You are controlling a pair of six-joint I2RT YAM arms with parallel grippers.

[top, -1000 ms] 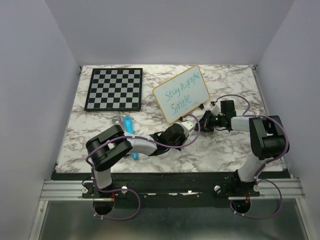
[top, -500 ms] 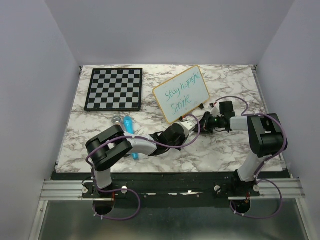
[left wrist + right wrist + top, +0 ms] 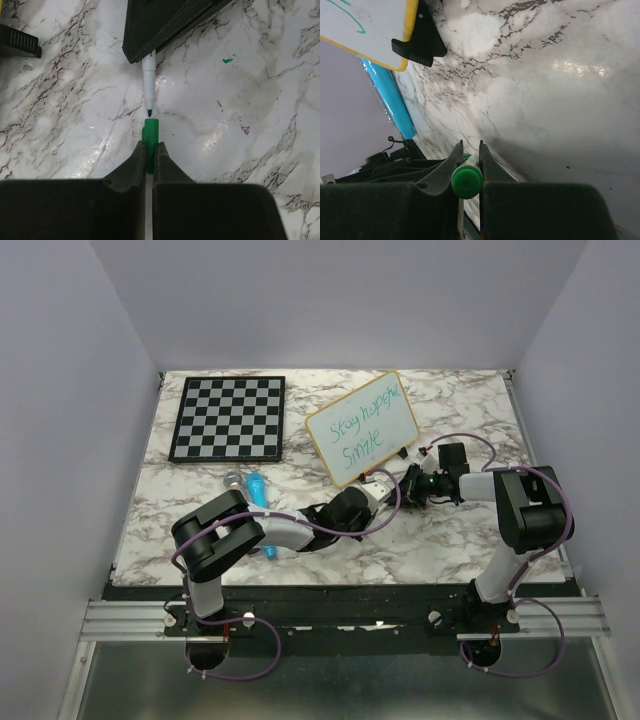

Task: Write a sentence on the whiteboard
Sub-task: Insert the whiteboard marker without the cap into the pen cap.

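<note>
The whiteboard (image 3: pixel 362 428) stands tilted on a black stand at mid-table, its corner (image 3: pixel 365 25) also showing in the right wrist view. On it is the sentence (image 3: pixel 364 432), in green, in two lines. In front of the board the two grippers meet tip to tip. My left gripper (image 3: pixel 383 486) (image 3: pixel 150 145) is shut on a green marker cap (image 3: pixel 151 131). My right gripper (image 3: pixel 410 483) (image 3: pixel 469 146) is shut on the white marker (image 3: pixel 149 80), whose green butt end (image 3: pixel 466 181) faces the right wrist camera. The marker's tip sits just short of the cap's mouth.
A black-and-white chessboard (image 3: pixel 228 417) lies at the back left. A blue cylinder (image 3: pixel 256 487) (image 3: pixel 390 97) and a small silver piece (image 3: pixel 232 479) lie just beyond the left arm. The stand's black foot (image 3: pixel 420 42) rests on the marble table top (image 3: pixel 450 530). A small green mark (image 3: pixel 227 60) stains the table.
My right gripper has edged slightly left toward the left gripper, with the marker in it. The left arm has stayed still.
</note>
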